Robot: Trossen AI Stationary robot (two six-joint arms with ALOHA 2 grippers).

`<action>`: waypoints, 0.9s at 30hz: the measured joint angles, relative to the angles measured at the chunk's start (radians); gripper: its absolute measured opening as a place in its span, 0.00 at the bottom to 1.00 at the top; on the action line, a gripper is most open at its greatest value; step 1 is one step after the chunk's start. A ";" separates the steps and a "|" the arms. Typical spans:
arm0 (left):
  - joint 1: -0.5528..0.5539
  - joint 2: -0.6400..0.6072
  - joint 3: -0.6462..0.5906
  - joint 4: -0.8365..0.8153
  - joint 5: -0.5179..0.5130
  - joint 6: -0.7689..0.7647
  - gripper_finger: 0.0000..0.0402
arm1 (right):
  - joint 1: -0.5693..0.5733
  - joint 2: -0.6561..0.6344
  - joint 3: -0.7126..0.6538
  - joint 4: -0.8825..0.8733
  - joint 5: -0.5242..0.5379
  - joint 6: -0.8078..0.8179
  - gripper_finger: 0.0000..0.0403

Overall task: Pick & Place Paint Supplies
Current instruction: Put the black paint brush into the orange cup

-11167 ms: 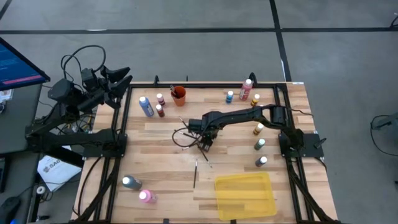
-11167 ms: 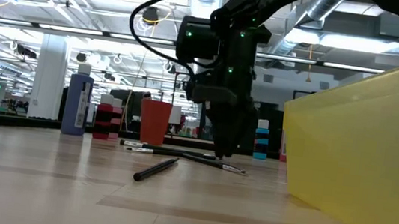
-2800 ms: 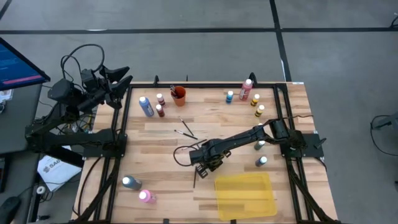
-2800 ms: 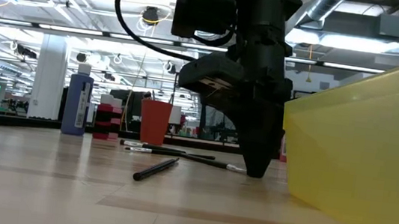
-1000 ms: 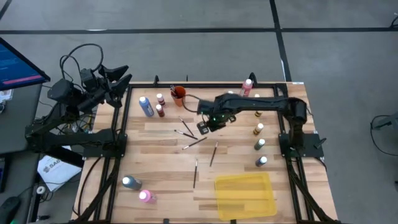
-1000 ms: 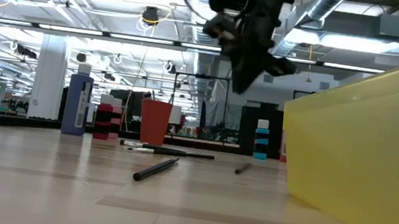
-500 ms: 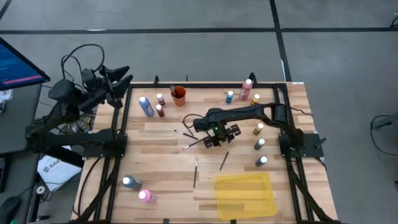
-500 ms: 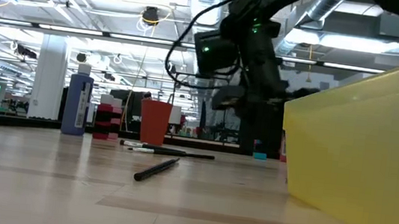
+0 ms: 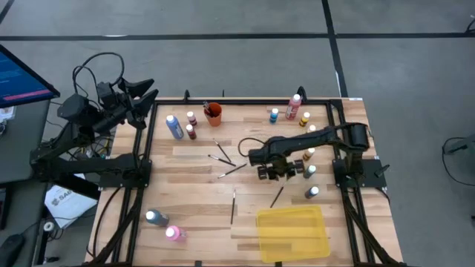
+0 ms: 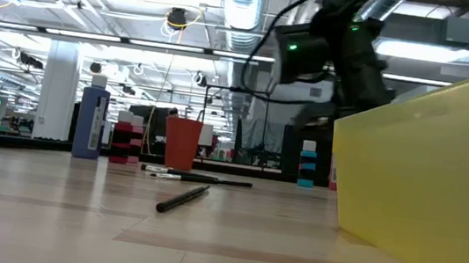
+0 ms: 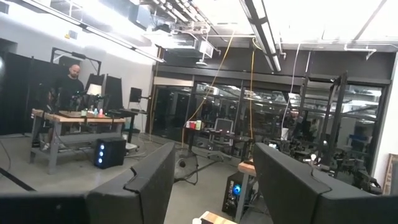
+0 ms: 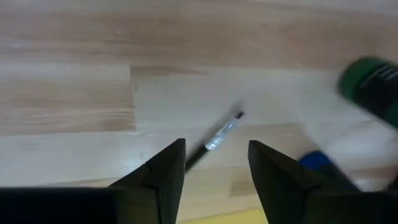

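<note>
Tray first: flat yellow rectangular tray (image 9: 292,232) by the bench's near edge. Just beyond, thin dark paintbrush (image 9: 276,197) lying loose on the wooden bench (image 9: 193,208), another slim brush (image 9: 233,206) to its left. Pink bottle (image 9: 175,234) and pale-capped bottle (image 9: 155,217) at the near left corner. Mid-bench, right gripper (image 9: 273,173) over bare wood, claw part open, holding nothing, brush tip framed between its fingers (image 12: 163,168). Green bottle (image 9: 309,171) just beside, toward the right edge. Farther back, small orange cup (image 9: 214,113), blue bottle (image 9: 174,126), tall pink bottle (image 9: 294,106) along the far edge. Left gripper (image 9: 145,93) off the far left corner, claw part open, empty.
</note>
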 joint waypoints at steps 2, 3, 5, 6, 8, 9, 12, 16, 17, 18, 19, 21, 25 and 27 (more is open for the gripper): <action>0.000 0.000 0.000 0.000 0.000 0.000 0.53 | 0.013 -0.028 -0.048 0.045 -0.010 0.061 0.43; 0.000 0.000 0.000 0.000 0.000 0.000 0.53 | 0.020 -0.037 -0.070 0.059 -0.013 0.089 0.43; 0.000 0.000 0.000 0.000 -0.002 0.000 0.53 | 0.031 -0.047 -0.111 0.112 -0.020 0.132 0.43; 0.000 0.000 0.000 0.000 -0.002 0.000 0.53 | 0.036 -0.050 -0.128 0.124 -0.024 0.145 0.43; 0.000 0.000 0.000 0.000 -0.003 0.000 0.53 | 0.044 -0.052 -0.148 0.136 -0.038 0.167 0.42; 0.000 0.000 0.000 0.000 -0.003 0.000 0.53 | 0.049 -0.050 -0.154 0.144 -0.043 0.171 0.42; 0.000 0.000 0.000 0.001 -0.003 0.000 0.53 | 0.057 -0.048 -0.180 0.158 -0.046 0.185 0.41; 0.000 0.000 0.000 0.002 -0.003 0.000 0.53 | 0.065 -0.051 -0.206 0.192 -0.049 0.203 0.39; 0.000 0.000 0.000 0.002 -0.003 0.000 0.53 | 0.064 -0.051 -0.210 0.193 -0.048 0.203 0.39; 0.000 0.000 0.000 0.002 -0.003 0.000 0.53 | 0.064 -0.051 -0.212 0.193 -0.048 0.203 0.39; 0.000 0.000 0.000 0.002 -0.003 0.000 0.53 | 0.064 -0.051 -0.212 0.194 -0.045 0.200 0.39; 0.000 0.000 0.000 0.002 -0.003 0.000 0.53 | 0.065 -0.050 -0.208 0.205 -0.032 0.170 0.39; 0.000 0.000 0.000 0.002 -0.003 0.000 0.53 | 0.067 -0.041 -0.158 0.118 -0.009 0.150 0.39; 0.000 0.000 0.000 0.002 -0.003 0.000 0.53 | 0.070 -0.042 -0.137 0.066 -0.007 0.151 0.39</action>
